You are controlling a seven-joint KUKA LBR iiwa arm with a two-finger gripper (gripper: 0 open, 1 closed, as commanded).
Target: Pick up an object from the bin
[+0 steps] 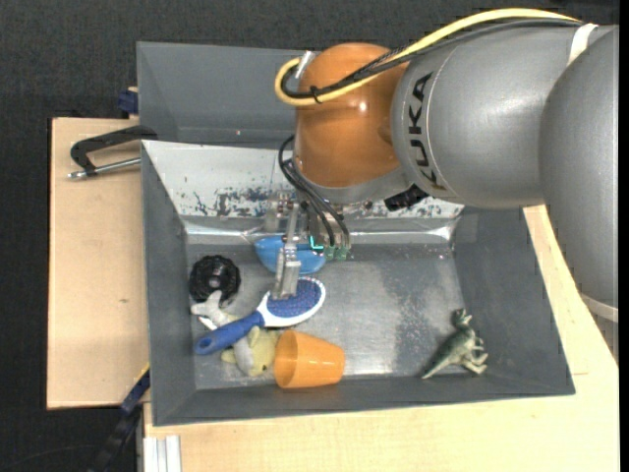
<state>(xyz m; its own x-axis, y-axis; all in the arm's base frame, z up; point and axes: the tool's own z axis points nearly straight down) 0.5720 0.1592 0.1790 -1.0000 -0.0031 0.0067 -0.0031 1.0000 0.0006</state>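
- The gripper (288, 281) hangs down from the arm's orange wrist cover (344, 116) into the left half of the bin (403, 303), close to the back wall.
- Its lower end stands at the upper left edge of the round head of a blue brush (295, 303). I cannot tell whether it touches the head.
- I cannot tell whether the gripper is spread apart or closed, and nothing can be seen held in it.
- The brush lies with its handle across other toys. Its white-rimmed head points toward the back and its blue handle runs down to the left, toward the front left corner.
- Just behind the gripper, against the foot of the back wall, lies a rounded light blue thing (275, 254), partly hidden by the gripper.
- To the left of the gripper is a black round thing (214, 276), and below that a small white piece (210, 313) sits beside the brush handle.
- An orange cup (308, 359) lies on its side just in front of the brush head, with a pale yellowish thing (251, 352) touching its left side.
- A green toy dinosaur (455, 347) stands well apart from the gripper, near the front right corner.
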